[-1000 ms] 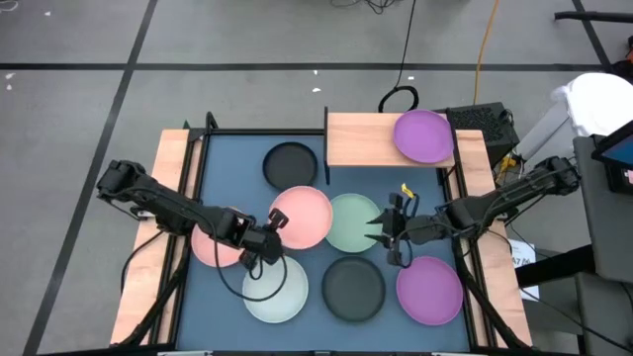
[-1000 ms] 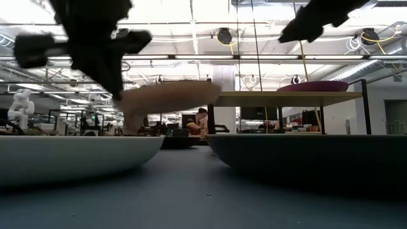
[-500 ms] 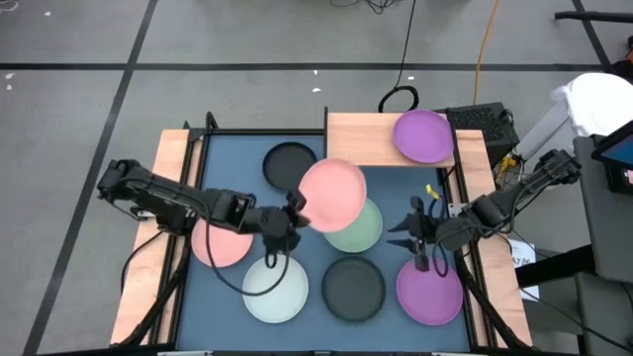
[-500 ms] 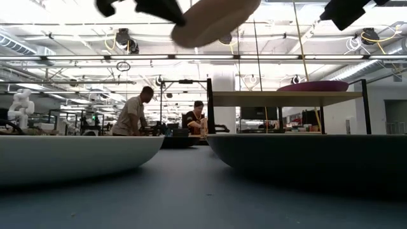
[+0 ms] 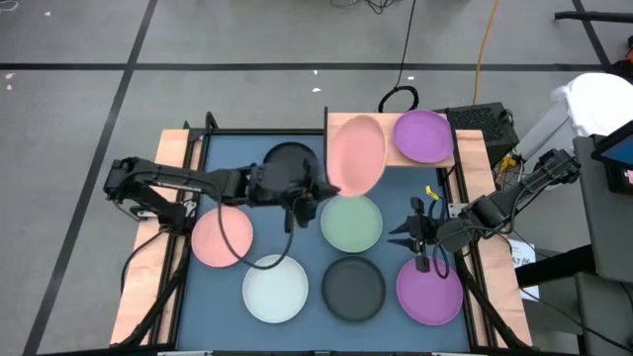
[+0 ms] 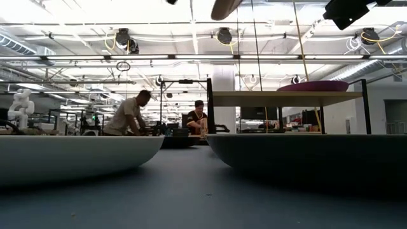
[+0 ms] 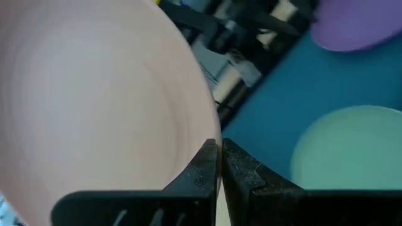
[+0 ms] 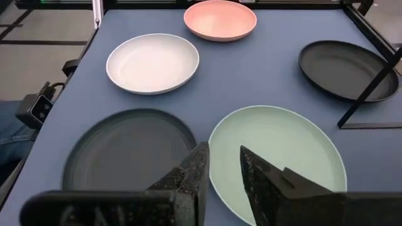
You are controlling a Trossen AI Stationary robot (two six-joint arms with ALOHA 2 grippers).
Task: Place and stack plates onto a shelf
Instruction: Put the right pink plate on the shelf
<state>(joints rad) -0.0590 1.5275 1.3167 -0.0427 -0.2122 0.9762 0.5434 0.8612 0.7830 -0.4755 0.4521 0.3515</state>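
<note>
High view, pink plate (image 5: 356, 154) tilted, long axis front-back, over shelf (image 5: 358, 140)

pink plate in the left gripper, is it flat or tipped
Tipped: the pink plate shows as a narrow oval from above, pinched at its rim by the left gripper.

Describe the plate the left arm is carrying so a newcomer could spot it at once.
Start at the light-wood shelf at the far edge of the blue table, where a purple plate lies. Over the shelf's bare half, the left gripper is shut on the rim of a pink plate. It alone is tilted and airborne; the other pink plate lies flat.
</note>
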